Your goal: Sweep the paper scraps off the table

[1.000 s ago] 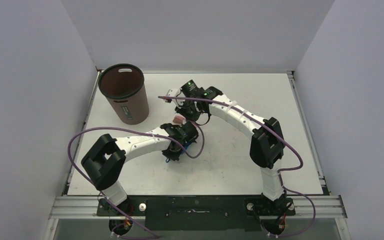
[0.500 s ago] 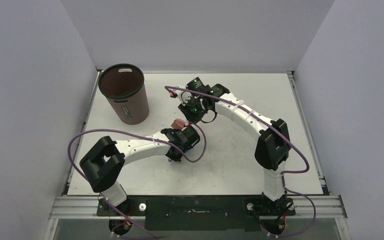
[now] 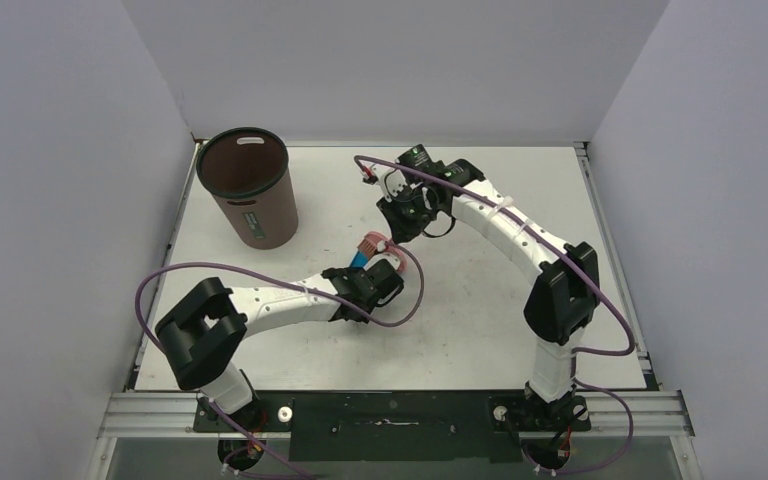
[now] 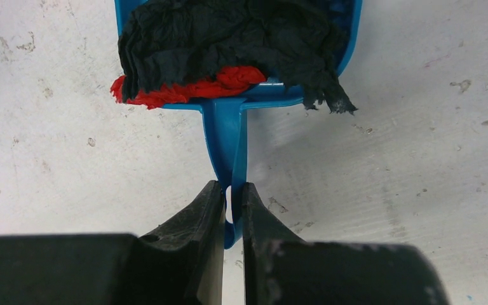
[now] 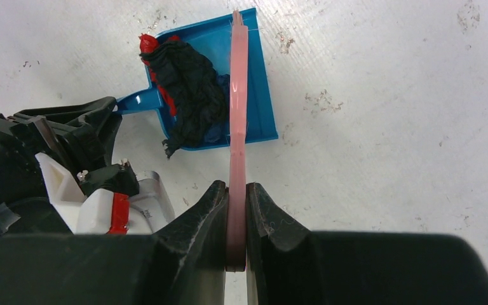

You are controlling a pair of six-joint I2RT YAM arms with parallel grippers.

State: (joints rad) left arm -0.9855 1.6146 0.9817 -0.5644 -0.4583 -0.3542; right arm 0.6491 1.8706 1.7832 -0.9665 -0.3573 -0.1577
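A bright blue dustpan [image 4: 340, 51] lies on the white table [image 3: 480, 320], loaded with crumpled dark navy paper scraps [image 4: 229, 38] and a red scrap [image 4: 184, 89]. My left gripper [image 4: 232, 189] is shut on the dustpan's handle [image 4: 229, 133]; in the top view this gripper [image 3: 366, 271] is mid-table. My right gripper [image 5: 236, 190] is shut on a pink brush [image 5: 237, 95], held edge-on above the dustpan [image 5: 260, 101] and the scraps [image 5: 194, 95]. In the top view the brush head [image 3: 371, 241] sits just ahead of the right gripper [image 3: 392, 230].
A brown waste bin [image 3: 250, 190] with a dark rim stands open at the table's back left. Grey walls close in the left, back and right sides. A metal rail [image 3: 390, 410] runs along the near edge. The left arm's wrist [image 5: 70, 146] lies left of the dustpan.
My right arm has risen and moved a little right, carrying the brush. My left gripper has shifted right with the dustpan, whose blue edge now shows in the top view.
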